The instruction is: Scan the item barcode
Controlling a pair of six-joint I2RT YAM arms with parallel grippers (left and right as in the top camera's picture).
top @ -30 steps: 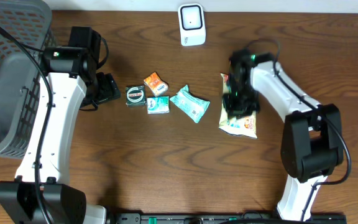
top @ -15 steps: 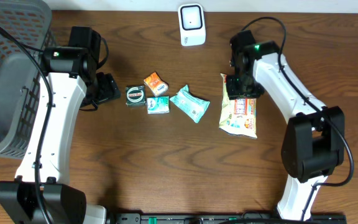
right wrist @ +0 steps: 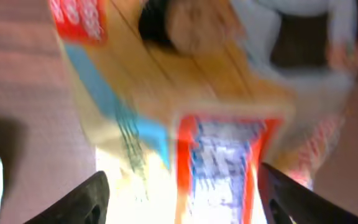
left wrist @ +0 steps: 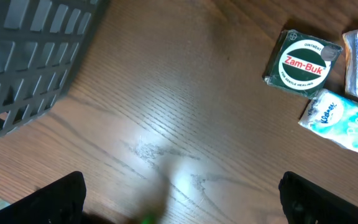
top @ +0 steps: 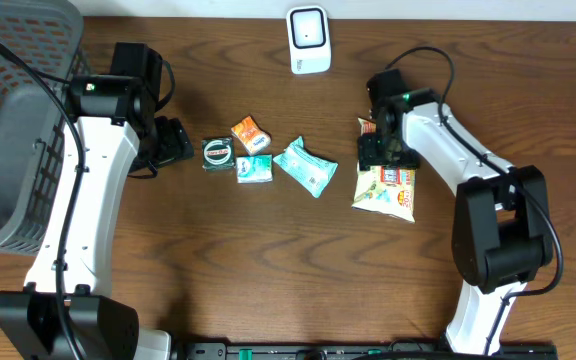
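My right pincer (top: 376, 152) hangs with fingers apart over the snack bag (top: 393, 195), which lies right of centre in the overhead view. The bag looks light, crinkly and slippery, so I'd pinch a sealed edge.

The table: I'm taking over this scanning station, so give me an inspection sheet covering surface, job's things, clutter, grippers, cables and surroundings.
Surface: wooden table, no spills seen.
Job's things: snack bag lying flat; white scanner at the far edge.
Clutter: Zam-Buk pack, orange packet, tissue pack, teal wipes pack, grouped mid-table.
Grippers: left gripper open, empty, over bare wood; right gripper over the bag's top, jaws apart, contact too blurred to tell.
Cables: left arm's cable and right arm's cable, both clear of the items.
Surroundings: grey basket at the left.
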